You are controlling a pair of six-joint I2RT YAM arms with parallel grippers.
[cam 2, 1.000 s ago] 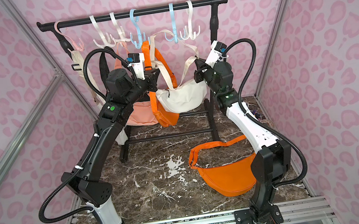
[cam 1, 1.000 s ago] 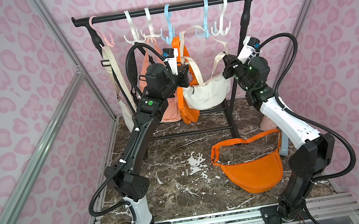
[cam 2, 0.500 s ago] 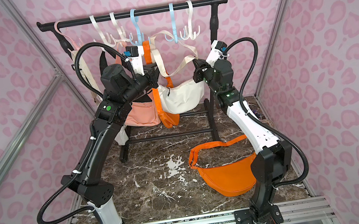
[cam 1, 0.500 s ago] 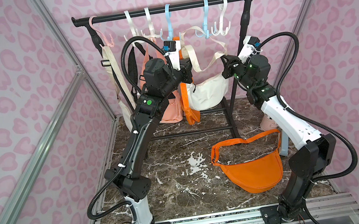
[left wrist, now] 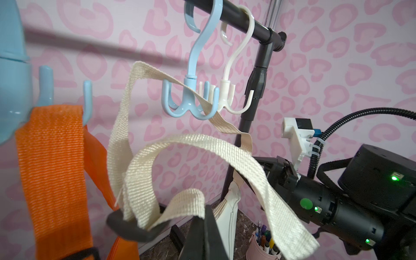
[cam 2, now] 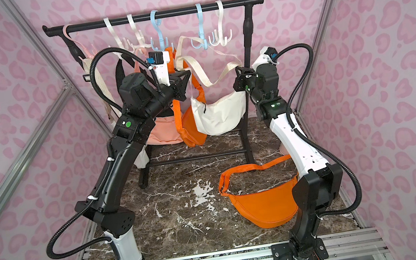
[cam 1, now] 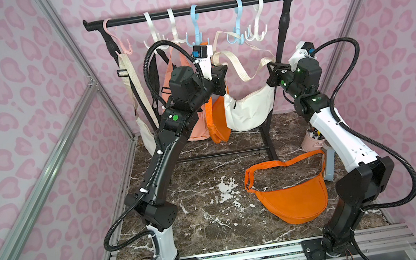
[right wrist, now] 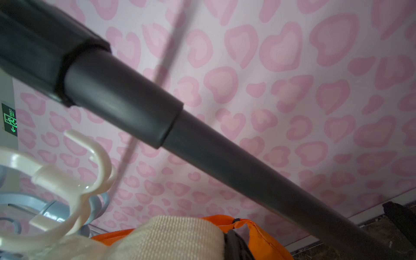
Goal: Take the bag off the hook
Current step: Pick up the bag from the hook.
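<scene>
The white bag (cam 1: pixel 248 108) (cam 2: pixel 219 113) hangs between my two arms by its cream strap (left wrist: pixel 202 144). That strap still runs through the prongs of a blue hook (left wrist: pixel 189 105) (cam 1: pixel 235 35) on the rack bar. My left gripper (cam 1: pixel 220 69) (left wrist: pixel 206 225) is shut on a folded part of the strap, left of and below the hook. On the bag's other side, next to the rack's post, my right gripper (cam 1: pixel 271 68) (right wrist: pixel 225 247) is shut on the strap (right wrist: pixel 171 238).
The black rack bar (cam 1: pixel 198 9) carries several more hooks; a white hook (right wrist: pixel 74 184) hangs beside the blue one. Orange (cam 1: pixel 218 123), peach (cam 1: pixel 195 127) and cream (cam 1: pixel 144 134) bags hang left of the white bag. Another orange bag (cam 1: pixel 290 196) lies on the floor. A pink pen cup (cam 1: pixel 312 141) stands by the right post (right wrist: pixel 202 139).
My left gripper has risen and moved toward the rack with the strap, and the white bag has shifted a little to the right. The right gripper has moved a little to the right and turned.
</scene>
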